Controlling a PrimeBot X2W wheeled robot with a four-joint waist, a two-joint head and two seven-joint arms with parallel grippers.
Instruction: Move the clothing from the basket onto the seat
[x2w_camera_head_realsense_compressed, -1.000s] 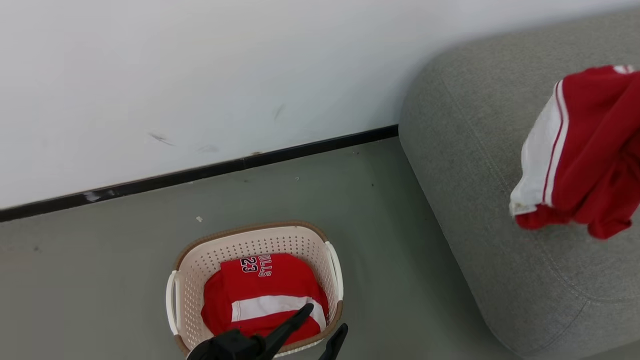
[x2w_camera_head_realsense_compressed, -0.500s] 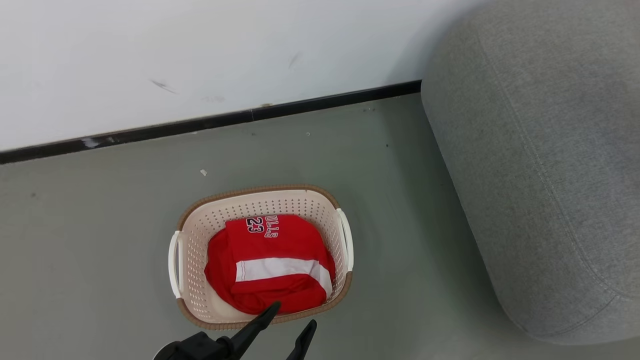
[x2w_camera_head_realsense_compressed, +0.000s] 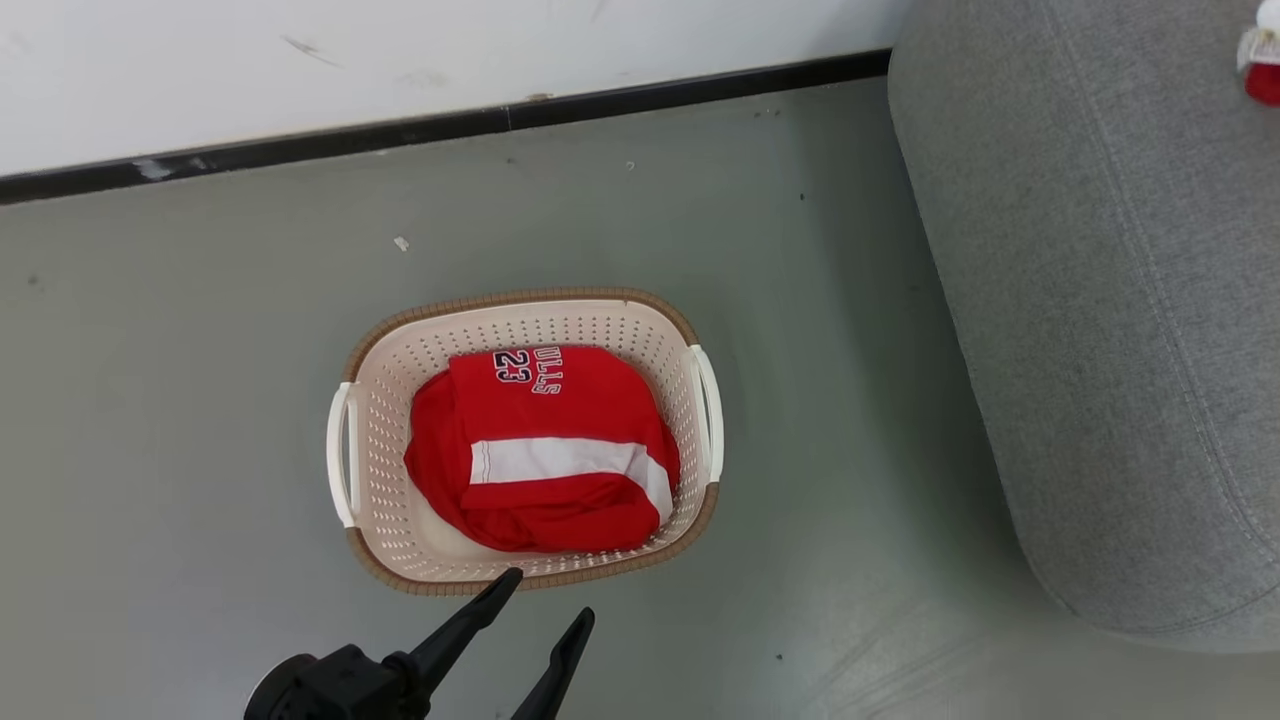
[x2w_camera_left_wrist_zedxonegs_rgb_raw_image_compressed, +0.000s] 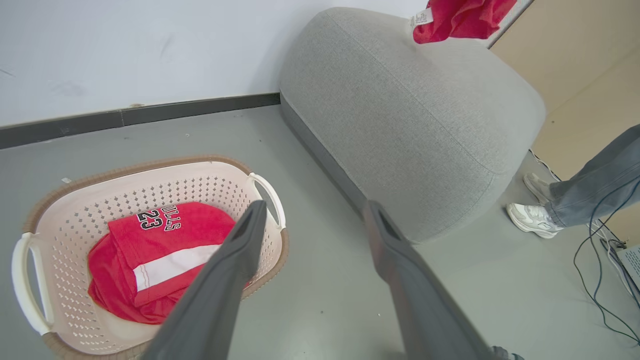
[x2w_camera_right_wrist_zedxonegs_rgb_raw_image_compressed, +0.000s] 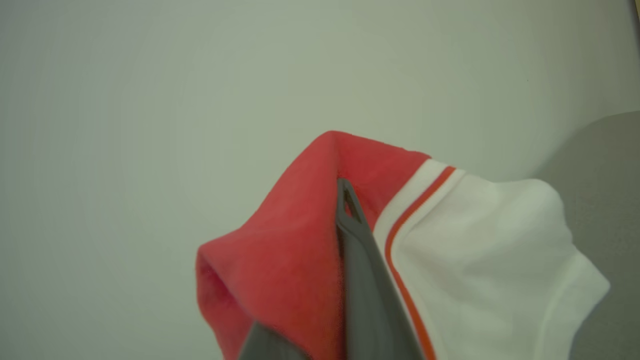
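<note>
The cream basket (x2w_camera_head_realsense_compressed: 368, 455) (x2w_camera_left_wrist_zedxonegs_rgb_raw_image_compressed: 150, 167) stands on the floor and holds folded red clothing (x2w_camera_head_realsense_compressed: 545, 450) (x2w_camera_left_wrist_zedxonegs_rgb_raw_image_compressed: 150, 260) with a white band and "23" lettering. My left gripper (x2w_camera_head_realsense_compressed: 545, 597) (x2w_camera_left_wrist_zedxonegs_rgb_raw_image_compressed: 315, 206) is open, its tips just short of the basket's near rim, with nothing between them. The grey seat (x2w_camera_head_realsense_compressed: 1100, 300) (x2w_camera_left_wrist_zedxonegs_rgb_raw_image_compressed: 410, 125) lies to the right. My right gripper (x2w_camera_right_wrist_zedxonegs_rgb_raw_image_compressed: 345, 192) is shut on a red and white garment (x2w_camera_right_wrist_zedxonegs_rgb_raw_image_compressed: 300, 240). That garment (x2w_camera_left_wrist_zedxonegs_rgb_raw_image_compressed: 460, 17) hangs above the seat's far part; a scrap of the garment (x2w_camera_head_realsense_compressed: 1262, 75) peeks in at the head view's top right.
A white wall with a dark baseboard (x2w_camera_head_realsense_compressed: 450, 125) runs behind the basket. Grey floor (x2w_camera_head_realsense_compressed: 850, 450) separates basket and seat. A person's foot (x2w_camera_left_wrist_zedxonegs_rgb_raw_image_compressed: 532, 220) and trouser leg stand beyond the seat's end, with cables (x2w_camera_left_wrist_zedxonegs_rgb_raw_image_compressed: 600, 260) on the floor there.
The head camera has tilted down, so the basket sits higher in the picture. My left gripper's tips, over the basket's near side before, now lie outside its rim. The held garment shows only at the corner.
</note>
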